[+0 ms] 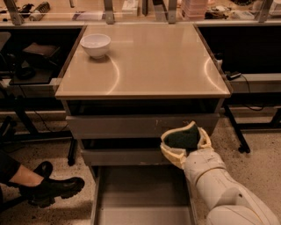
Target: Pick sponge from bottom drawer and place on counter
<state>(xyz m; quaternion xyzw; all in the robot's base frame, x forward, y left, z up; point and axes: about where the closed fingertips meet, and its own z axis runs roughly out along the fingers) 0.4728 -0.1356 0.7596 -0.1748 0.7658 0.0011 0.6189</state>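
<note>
My gripper (184,139) is in front of the two closed grey drawer fronts, above the right side of the open bottom drawer (140,195). Its cream-yellow padded fingers are shut on the dark green sponge (182,138), which sits between them, lifted clear of the drawer floor. The beige counter (149,66) lies above and behind the gripper. My white arm runs down to the lower right corner.
A white bowl (95,45) stands on the counter's back left. A person's black boot (52,189) rests on the floor left of the drawer. A cluttered shelf with metal posts (131,11) runs behind the counter. Dark desks flank both sides.
</note>
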